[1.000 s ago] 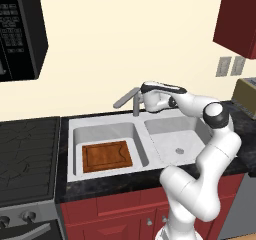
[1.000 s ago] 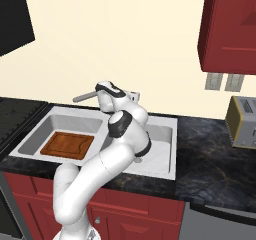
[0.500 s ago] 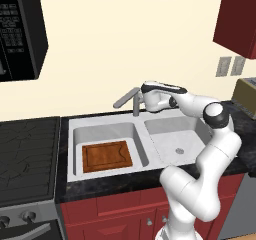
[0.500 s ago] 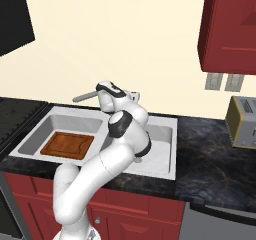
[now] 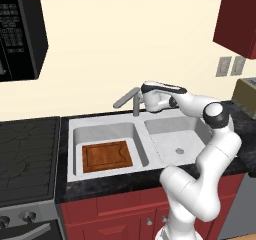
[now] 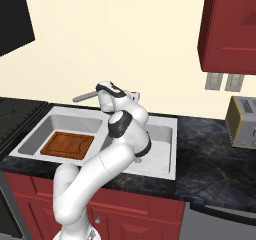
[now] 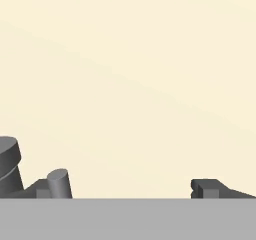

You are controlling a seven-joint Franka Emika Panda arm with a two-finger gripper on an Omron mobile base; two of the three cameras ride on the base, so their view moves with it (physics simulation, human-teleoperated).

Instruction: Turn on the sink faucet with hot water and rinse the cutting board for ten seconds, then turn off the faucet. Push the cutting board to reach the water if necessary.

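- One cutting board [image 5: 107, 156] lies flat in the left basin of the sink [image 5: 75, 134].
- One faucet [image 5: 131, 100] at centre; end effector [image 5: 145, 91] beside it, fingers spread wide.
- One toaster [image 6: 243, 122] at right.

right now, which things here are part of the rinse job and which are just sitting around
Part of the job:
- sink faucet, spout over the left basin, no water running
- sink
- cutting board, flat in the left basin
- gripper, at the faucet post

Just sitting around:
- toaster on the right counter
- stove
- microwave
- wall outlets
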